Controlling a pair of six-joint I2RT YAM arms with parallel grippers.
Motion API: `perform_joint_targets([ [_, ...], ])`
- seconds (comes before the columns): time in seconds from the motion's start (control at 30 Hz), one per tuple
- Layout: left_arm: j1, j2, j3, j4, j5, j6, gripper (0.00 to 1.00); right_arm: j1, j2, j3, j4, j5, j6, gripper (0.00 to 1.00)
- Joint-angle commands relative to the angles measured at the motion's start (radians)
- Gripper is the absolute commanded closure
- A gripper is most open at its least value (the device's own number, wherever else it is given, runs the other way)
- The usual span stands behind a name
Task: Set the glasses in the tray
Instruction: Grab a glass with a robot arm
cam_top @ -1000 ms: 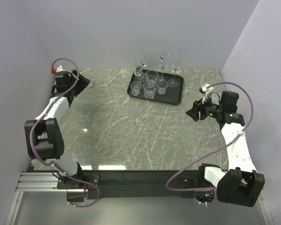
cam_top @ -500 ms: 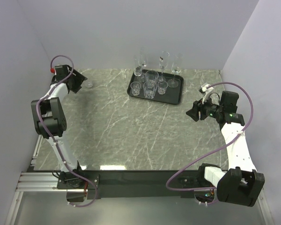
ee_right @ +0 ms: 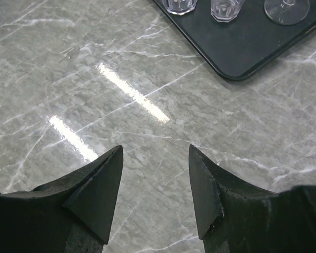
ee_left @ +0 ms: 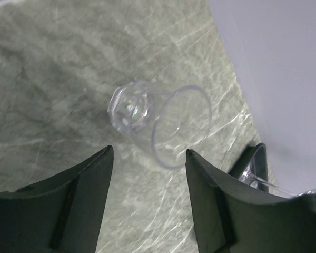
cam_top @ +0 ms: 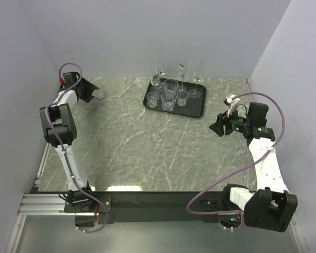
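At the far left corner of the table [cam_top: 126, 153], the left gripper [cam_top: 92, 93] hangs low beside the side wall with one small tumbler [cam_top: 100, 95] just ahead of it. From the left wrist, that tumbler [ee_left: 158, 124] sits on the grey marbled surface right in front of the fingertips [ee_left: 102, 158], its mouth turned toward the camera. I cannot tell whether it stands upright or lies tipped. The jaws are parted narrower than the glass's mouth and grip nothing; no finger touches it.

Toward the far middle of the table lies the black tray [cam_top: 196, 109]. It carries a cluster of short tumblers [cam_top: 168, 101], a taller tumbler [cam_top: 171, 86] and a stemmed wine glass [cam_top: 195, 93]. Tall flutes [cam_top: 185, 67] stand along its far edge, though whether their feet rest inside the rim I cannot tell.

Off to the right of the tray, well apart from the left arm, the right gripper [cam_top: 216, 126] hovers over bare table. Its wrist view shows the jaws apart and empty, with a rounded corner of the tray [ee_right: 253, 50] ahead of them.
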Motion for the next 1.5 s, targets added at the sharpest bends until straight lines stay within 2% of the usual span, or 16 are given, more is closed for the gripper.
perform_joint_targets([
  [0.0, 0.001, 0.027, 0.08, -0.002, 0.018, -0.016, 0.39, -0.009, 0.003, 0.005, 0.007, -0.015, -0.013, 0.4],
  [0.23, 0.001, 0.05, 0.084, -0.012, -0.002, -0.011, 0.51, -0.009, 0.001, 0.007, 0.009, -0.013, -0.01, 0.4],
  [0.37, 0.001, 0.035, 0.068, -0.009, -0.005, 0.006, 0.68, -0.01, -0.002, 0.007, 0.009, -0.013, -0.009, 0.4],
  [0.53, 0.001, -0.024, 0.014, 0.014, -0.002, 0.042, 0.83, -0.01, -0.002, 0.007, 0.009, -0.01, -0.01, 0.4],
  [0.8, -0.001, -0.257, -0.27, 0.141, 0.058, 0.043, 0.99, -0.01, -0.014, 0.005, 0.013, -0.018, -0.001, 0.4],
  [1.0, -0.036, -0.465, -0.546, 0.285, 0.136, -0.013, 1.0, -0.007, -0.019, 0.005, 0.012, -0.042, 0.006, 0.4],
  [1.13, -0.108, -0.611, -0.715, 0.351, 0.166, -0.031, 1.0, 0.042, -0.011, 0.045, -0.069, -0.019, -0.053, 0.4],
  [1.33, -0.296, -0.833, -0.903, 0.371, 0.149, -0.04, 1.0, 0.186, -0.039, 0.128, -0.255, 0.129, -0.156, 0.4],
  [1.47, -0.471, -0.968, -0.989, 0.385, 0.084, -0.106, 1.0, 0.304, -0.059, 0.203, -0.338, 0.199, -0.155, 0.39],
])
